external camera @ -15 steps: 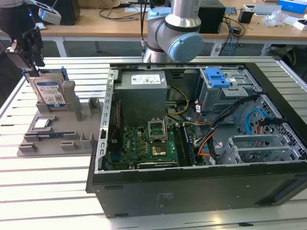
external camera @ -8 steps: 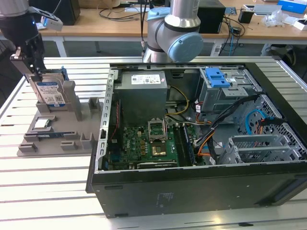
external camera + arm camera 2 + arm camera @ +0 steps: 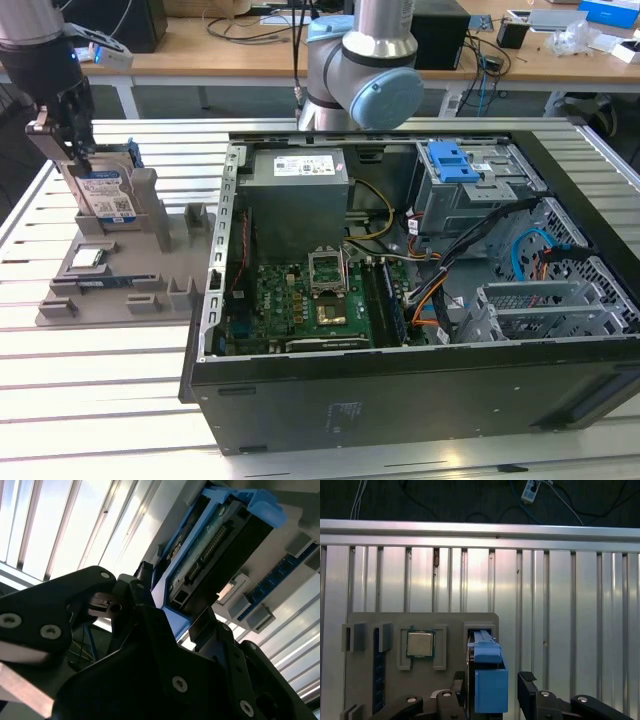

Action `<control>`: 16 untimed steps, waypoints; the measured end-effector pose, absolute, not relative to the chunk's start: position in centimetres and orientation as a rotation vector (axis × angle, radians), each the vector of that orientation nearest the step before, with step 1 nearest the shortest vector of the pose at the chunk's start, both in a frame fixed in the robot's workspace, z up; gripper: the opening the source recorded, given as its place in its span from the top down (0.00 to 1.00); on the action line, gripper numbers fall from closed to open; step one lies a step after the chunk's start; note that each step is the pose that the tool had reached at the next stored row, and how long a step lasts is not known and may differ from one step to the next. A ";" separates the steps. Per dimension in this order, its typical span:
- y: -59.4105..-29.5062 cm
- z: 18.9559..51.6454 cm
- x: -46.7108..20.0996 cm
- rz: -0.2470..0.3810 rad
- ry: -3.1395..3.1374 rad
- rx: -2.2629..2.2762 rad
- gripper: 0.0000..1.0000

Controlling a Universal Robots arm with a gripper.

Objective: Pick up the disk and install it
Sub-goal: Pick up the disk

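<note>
In the exterior view, the black two-fingered gripper (image 3: 72, 140) is hanging at the exterior view's left, over the flat silver-grey hard disk with a blue-and-white label and blue plastic bracket (image 3: 105, 192). The disk is standing upright in a slot of the matte grey moulded plastic holder tray (image 3: 120, 305), with the fingers reaching down over its top edge. A small square silver processor chip (image 3: 86, 258) is lying in another pocket of the tray. The tray is resting on the ribbed aluminium slat table (image 3: 100, 400), just beside the open black metal computer case (image 3: 400, 390). Inside the case are sitting a grey box with a white sticker (image 3: 297, 215), a green circuit board (image 3: 290, 300) and a metal cage with a blue plastic handle (image 3: 450, 160).

In the second wrist view, the disk (image 3: 215, 550) is showing its connector edge, framed by the blue bracket. The gripper (image 3: 170, 605) is straddling its near end.

In the first wrist view, the gripper (image 3: 492, 677) is standing spread, one finger on each side of the disk (image 3: 490, 685), with a gap showing beside one finger. The disk is sitting in the tray (image 3: 452, 630), next to the chip (image 3: 420, 644).
</note>
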State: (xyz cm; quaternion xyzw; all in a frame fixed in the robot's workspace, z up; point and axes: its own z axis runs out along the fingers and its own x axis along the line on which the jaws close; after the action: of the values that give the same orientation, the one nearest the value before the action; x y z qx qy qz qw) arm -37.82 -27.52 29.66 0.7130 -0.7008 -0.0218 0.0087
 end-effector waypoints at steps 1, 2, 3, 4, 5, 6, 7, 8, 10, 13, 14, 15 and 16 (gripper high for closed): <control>-27.5 29.6 -37.8 -0.043 -2.201 2.239 0.46; -27.5 29.7 -37.8 -0.026 -2.208 2.248 0.46; -27.5 29.6 -37.8 -0.016 -2.212 2.252 0.46; -27.5 29.7 -37.8 -0.014 -2.213 2.253 0.46; -27.5 29.6 -37.8 -0.012 -2.214 2.254 0.46; -27.5 29.6 -37.9 -0.012 -2.214 2.254 0.46; -27.5 29.6 -38.0 -0.012 -2.215 2.253 0.46; -27.5 29.6 -38.3 -0.012 -2.214 2.254 0.46; -27.5 29.6 -38.5 -0.012 -2.214 2.254 0.46; -27.5 29.5 -38.7 0.016 -2.201 2.241 0.46; -27.5 29.4 -38.9 0.016 -2.201 2.241 0.46; -27.5 29.4 -39.0 0.016 -2.201 2.241 0.46; -27.5 29.3 -39.1 0.016 -2.201 2.241 0.46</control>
State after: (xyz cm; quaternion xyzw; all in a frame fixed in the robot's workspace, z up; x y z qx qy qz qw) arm -39.12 -27.54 29.30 0.7135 -0.7006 0.0052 0.0002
